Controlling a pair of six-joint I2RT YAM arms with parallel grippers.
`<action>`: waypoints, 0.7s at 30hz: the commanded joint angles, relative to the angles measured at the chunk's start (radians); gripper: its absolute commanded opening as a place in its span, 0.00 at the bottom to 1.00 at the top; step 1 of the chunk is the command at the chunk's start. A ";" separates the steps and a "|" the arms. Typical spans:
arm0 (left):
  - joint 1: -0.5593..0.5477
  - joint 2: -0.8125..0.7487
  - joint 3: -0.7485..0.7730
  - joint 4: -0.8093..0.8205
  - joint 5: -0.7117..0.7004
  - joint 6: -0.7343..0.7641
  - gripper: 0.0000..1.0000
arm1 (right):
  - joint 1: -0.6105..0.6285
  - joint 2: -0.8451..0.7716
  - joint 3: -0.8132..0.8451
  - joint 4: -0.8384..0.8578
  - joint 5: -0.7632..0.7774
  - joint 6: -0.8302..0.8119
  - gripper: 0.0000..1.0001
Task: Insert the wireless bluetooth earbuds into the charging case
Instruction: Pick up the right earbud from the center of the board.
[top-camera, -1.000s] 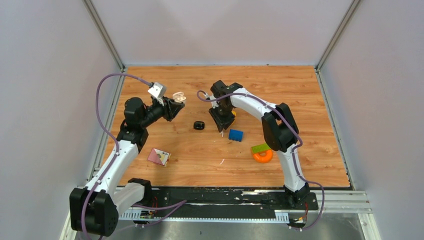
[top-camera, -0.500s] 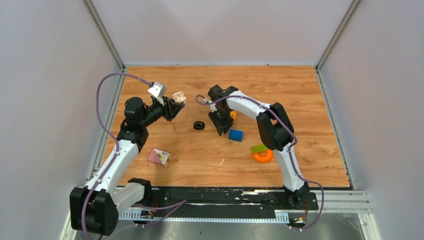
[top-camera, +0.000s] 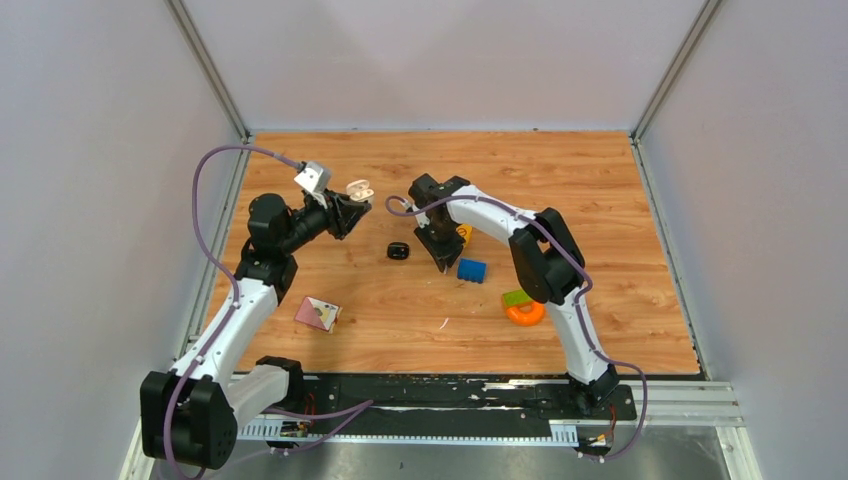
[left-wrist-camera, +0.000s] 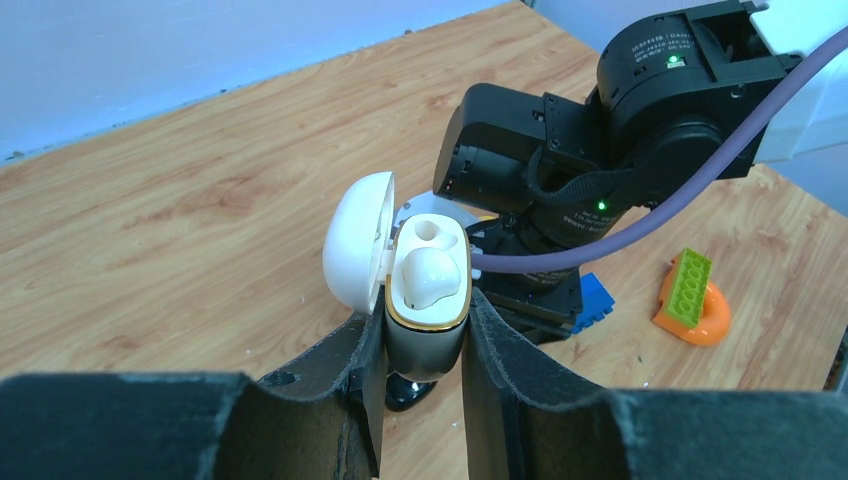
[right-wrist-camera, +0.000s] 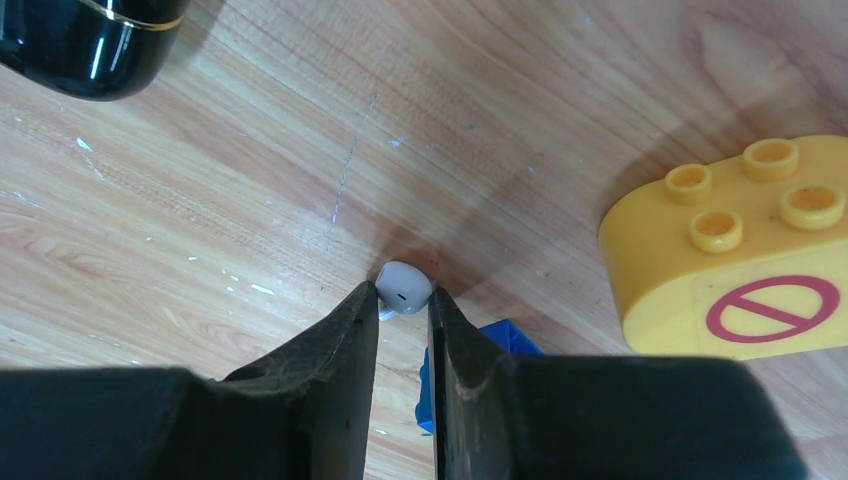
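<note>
Top view: wood-grain table (top-camera: 620, 200). The left tool (top-camera: 352, 200) is raised off the table, left of centre, and clamped on an open white pebble-shaped charging case (top-camera: 359, 188). The right tool (top-camera: 441, 255) points down at the table between a small glossy black case (top-camera: 399, 250) and a blue toy brick (top-camera: 471, 270), with a yellow toy brick (top-camera: 464, 232) just behind it. An orange ring (top-camera: 526, 314) with a green studded brick (top-camera: 520, 296) on it lies nearer the right arm's base, and a pink patterned card (top-camera: 318, 313) lies near the left arm. The earbuds are too small to tell here

Left wrist view: the left tool's jaws are narrow, pressing both sides of the white pebble-shaped charging case's gold-rimmed base. Its lid hangs open to the left. A seated white earbud (left-wrist-camera: 424, 277) fills the nearer socket and the farther socket shows a hollow. The right arm's black wrist is close behind the case

Right wrist view: the right tool's jaws are almost together, pinching a loose white earbud (right-wrist-camera: 404, 286) at their tips, low over the table; cannot tell if it touches. The glossy black case sits in the top left corner, well apart. The yellow toy brick, with a red no-entry sign, is at right, and the blue toy brick is just beside the right finger (right-wrist-camera: 462, 352)
</note>
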 joint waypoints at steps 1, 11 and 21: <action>0.004 -0.001 -0.003 0.087 0.015 -0.028 0.01 | 0.020 0.066 -0.009 0.030 0.063 -0.003 0.23; 0.004 -0.012 -0.032 0.109 0.015 -0.039 0.01 | 0.020 0.075 -0.007 0.050 0.056 -0.001 0.27; 0.004 0.000 -0.027 0.115 0.020 -0.049 0.01 | 0.020 0.104 0.044 0.066 0.070 0.010 0.29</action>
